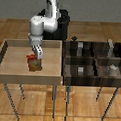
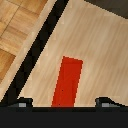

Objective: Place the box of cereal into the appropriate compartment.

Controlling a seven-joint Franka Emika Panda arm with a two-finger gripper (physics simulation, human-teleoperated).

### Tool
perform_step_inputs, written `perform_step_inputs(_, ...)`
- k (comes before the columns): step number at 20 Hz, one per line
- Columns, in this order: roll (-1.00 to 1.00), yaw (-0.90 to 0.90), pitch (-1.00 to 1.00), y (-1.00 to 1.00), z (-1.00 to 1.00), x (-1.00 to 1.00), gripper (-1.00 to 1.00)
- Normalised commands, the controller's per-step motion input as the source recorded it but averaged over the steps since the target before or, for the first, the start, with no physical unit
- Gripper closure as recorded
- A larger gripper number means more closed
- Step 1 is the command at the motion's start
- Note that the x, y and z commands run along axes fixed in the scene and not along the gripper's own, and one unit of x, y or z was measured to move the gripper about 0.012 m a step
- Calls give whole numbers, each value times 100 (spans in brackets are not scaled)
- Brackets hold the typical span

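The box of cereal [image 1: 34,64] stands upright in the light wooden tray [image 1: 11,70] on the exterior view's left, red-orange on top and tan-brown below. In the wrist view its red top [image 2: 68,82] shows as a long red strip between the two fingertips [image 2: 21,104]. My gripper [image 1: 36,52] hangs straight above the box, just over its top, with the jaws spread apart and nothing held.
A dark tray with several compartments [image 1: 94,60] stands on the exterior view's right, holding small grey blocks [image 1: 80,70]. The light tray has raised walls [image 1: 60,59]; its dark edge [image 2: 40,45] shows in the wrist view. Wooden floor lies around the tables.
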Motion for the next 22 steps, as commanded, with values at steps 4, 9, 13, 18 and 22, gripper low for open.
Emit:
perform_step_inputs(4,0,0,0,0,-75,0,-100)
perform_step_inputs(9,0,0,0,0,-20,0,100)
perform_step_inputs(13,0,0,0,0,0,0,100)
perform_step_inputs(18,0,0,0,0,0,0,100)
perform_step_inputs(22,0,0,0,0,0,0,100)
